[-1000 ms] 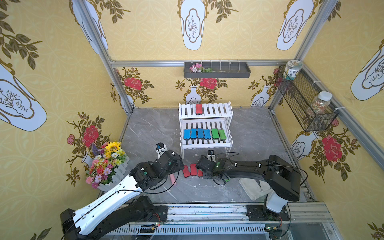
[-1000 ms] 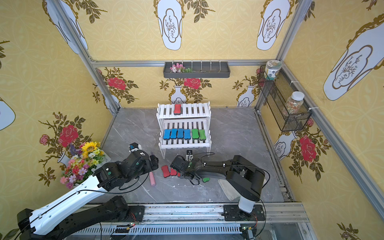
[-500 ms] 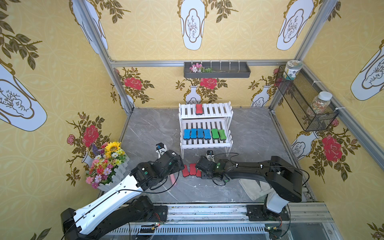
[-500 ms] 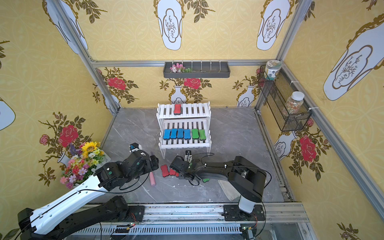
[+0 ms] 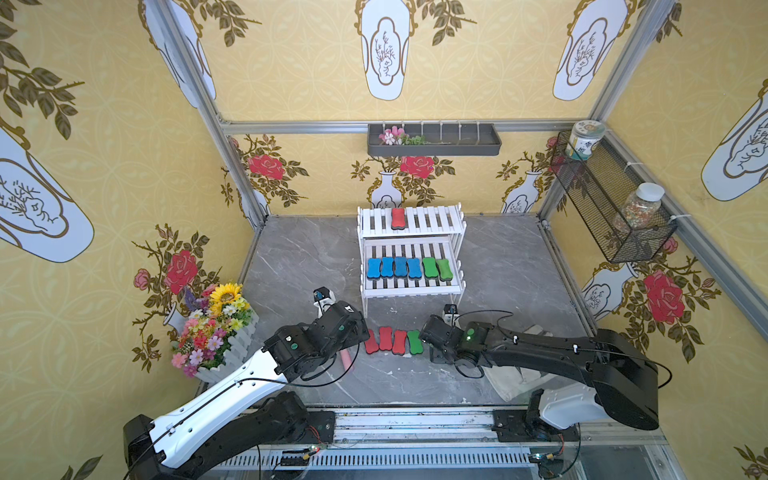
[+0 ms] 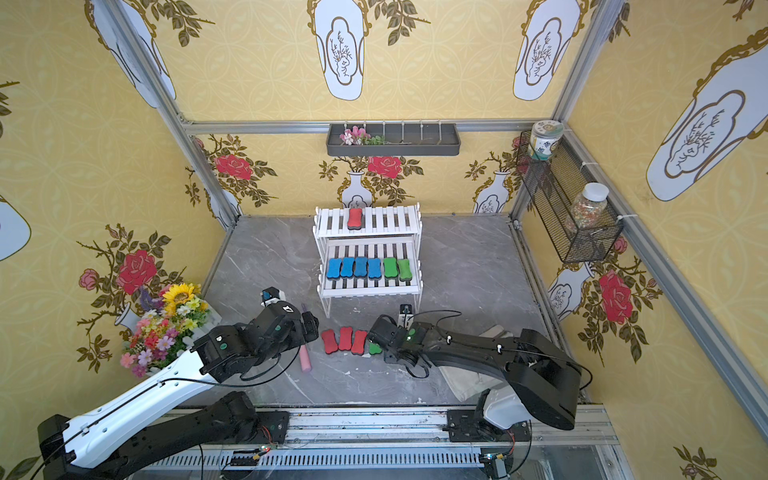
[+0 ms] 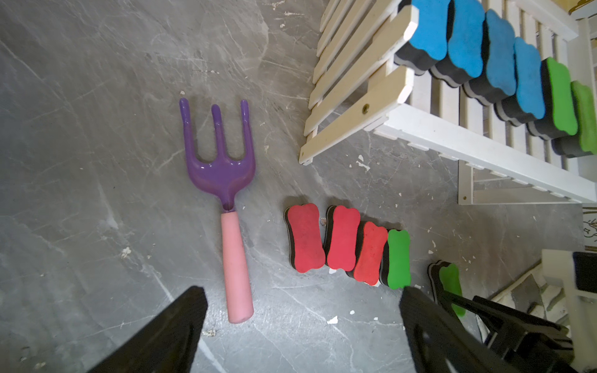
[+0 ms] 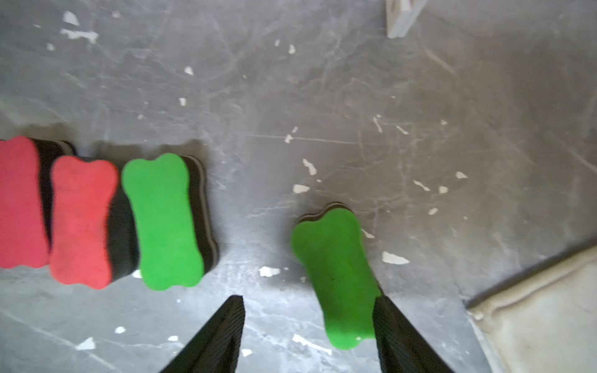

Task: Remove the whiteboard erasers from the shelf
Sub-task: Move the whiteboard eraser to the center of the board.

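The white shelf [image 5: 455, 286] holds one red eraser [image 5: 397, 218] on its upper tier. Several blue erasers [image 5: 394, 267] and two green ones [image 5: 437, 268] sit in a row on the lower tier. On the floor in front lie three red erasers [image 5: 385, 338] and a green one [image 5: 414, 342] side by side. Another green eraser [image 8: 336, 274] lies flat on the floor below the jaws of my right gripper [image 8: 308, 302], which is open; it is clear of both fingers. My left gripper [image 7: 302, 290] hovers wide open and empty over the floor beside the red erasers [image 7: 305, 242].
A purple garden fork [image 7: 223, 181] with a pink handle lies on the floor under my left arm. A flower basket [image 5: 212, 328] stands at the left wall and a pale cloth [image 5: 511, 378] lies under my right arm. A wall tray [image 5: 434, 141] and a mesh basket [image 5: 602, 203] hang above.
My right gripper's jaws have spread apart, letting go of the green eraser, which now lies on the floor. The left arm has not moved.
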`<state>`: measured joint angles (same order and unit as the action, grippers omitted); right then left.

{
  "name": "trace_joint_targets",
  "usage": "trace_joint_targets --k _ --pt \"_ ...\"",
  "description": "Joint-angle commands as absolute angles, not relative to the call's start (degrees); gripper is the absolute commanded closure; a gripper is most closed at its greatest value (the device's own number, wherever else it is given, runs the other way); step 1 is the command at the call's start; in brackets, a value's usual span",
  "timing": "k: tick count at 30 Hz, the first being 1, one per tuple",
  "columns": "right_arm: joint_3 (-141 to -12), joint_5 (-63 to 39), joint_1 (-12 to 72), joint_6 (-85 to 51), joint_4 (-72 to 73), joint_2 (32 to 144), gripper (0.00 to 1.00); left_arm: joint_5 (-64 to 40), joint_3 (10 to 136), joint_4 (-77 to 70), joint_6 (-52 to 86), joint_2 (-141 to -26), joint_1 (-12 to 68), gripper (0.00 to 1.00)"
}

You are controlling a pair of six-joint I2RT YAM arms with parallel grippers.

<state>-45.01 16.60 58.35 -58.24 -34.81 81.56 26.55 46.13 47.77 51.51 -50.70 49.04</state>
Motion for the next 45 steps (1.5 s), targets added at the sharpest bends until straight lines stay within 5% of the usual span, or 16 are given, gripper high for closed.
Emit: trace_joint_targets --k 1,10,20,45 --pt "-44.0 16.7 57.1 -57.9 -35.7 81.7 0.31 26.0 45.8 46.6 51.5 -50.9 49.0 0.01" --pt "-43.3 15.1 54.9 -55.9 -32.4 85.0 0.35 26.0 45.9 46.9 51.7 -50.6 49.0 0.01" --pt "-44.4 13.9 54.9 -56.5 -29.4 88.0 0.50 26.2 46.2 47.3 51.9 -50.6 49.0 0.01" --pt "-56.4 15.2 56.8 -56.8 -27.4 98.2 0.50 26.3 45.2 47.7 52.2 -49.8 49.0 0.01"
